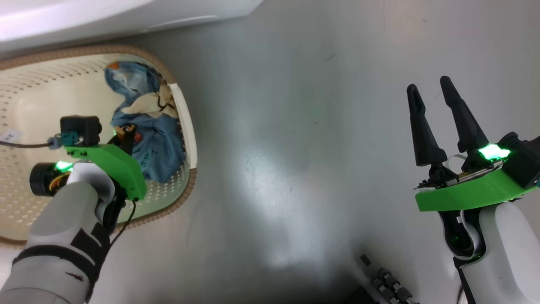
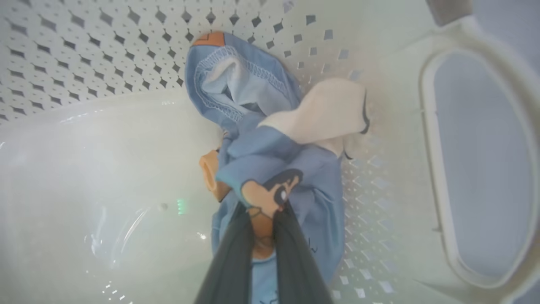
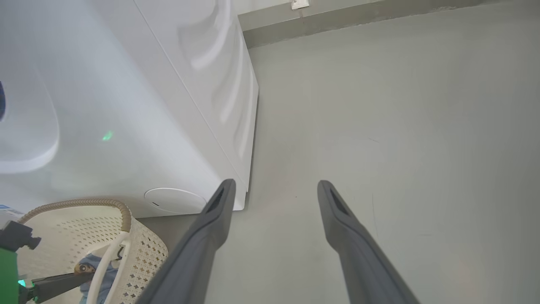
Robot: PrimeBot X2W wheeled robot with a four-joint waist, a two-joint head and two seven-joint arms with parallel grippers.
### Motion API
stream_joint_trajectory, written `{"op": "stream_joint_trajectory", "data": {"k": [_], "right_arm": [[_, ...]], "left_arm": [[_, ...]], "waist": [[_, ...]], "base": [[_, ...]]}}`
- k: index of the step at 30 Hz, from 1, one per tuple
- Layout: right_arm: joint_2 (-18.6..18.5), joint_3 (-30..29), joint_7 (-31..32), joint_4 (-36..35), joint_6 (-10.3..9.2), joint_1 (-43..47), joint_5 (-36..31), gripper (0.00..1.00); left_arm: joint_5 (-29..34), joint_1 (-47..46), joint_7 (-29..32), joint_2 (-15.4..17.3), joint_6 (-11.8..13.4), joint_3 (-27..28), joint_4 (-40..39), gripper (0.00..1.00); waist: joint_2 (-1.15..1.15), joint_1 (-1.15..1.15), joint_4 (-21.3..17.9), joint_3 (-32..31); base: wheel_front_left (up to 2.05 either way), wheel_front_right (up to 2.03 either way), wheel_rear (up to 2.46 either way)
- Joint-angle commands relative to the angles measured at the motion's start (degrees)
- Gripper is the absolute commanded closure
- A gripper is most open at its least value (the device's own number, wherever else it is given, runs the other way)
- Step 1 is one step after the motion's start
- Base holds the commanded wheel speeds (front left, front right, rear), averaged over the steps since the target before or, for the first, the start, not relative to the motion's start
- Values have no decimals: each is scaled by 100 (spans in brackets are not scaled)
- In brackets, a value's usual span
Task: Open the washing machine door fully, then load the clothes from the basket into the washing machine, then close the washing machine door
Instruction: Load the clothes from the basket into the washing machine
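Crumpled blue clothes (image 2: 261, 143) in perforated plastic basket (image 2: 84, 63)

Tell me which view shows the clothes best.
Left wrist view: the clothes sit centre frame, prints and seams sharp, with the left hand shut on a fold. Head view has them in the basket, partly hidden behind the left arm. Right wrist view catches a blue sliver at lower left.

The floor (image 1: 320, 84) is grey and smooth. A soft white shine (image 1: 257, 160) sits in the middle of it. Far back, a darker grey strip (image 3: 363, 16) runs along the wall (image 3: 265, 4), with a small white box (image 3: 300, 4) just above it
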Motion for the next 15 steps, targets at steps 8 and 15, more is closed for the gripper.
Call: {"op": "stream_joint_trajectory", "data": {"k": [8,15], "right_arm": [[-74,43,-27,9,17,270,-8,0],[-146,3,-27,188,17,514,23,0]], "left_arm": [[-530,369,-175,209,-9,404,-234,100],[-43,1045,-178,324,-9,1477,-1010,100]], "waist": [[0,0,350,-730],[0,0,616,-1509]], "base": [[0,0,0],[0,0,0]]}}
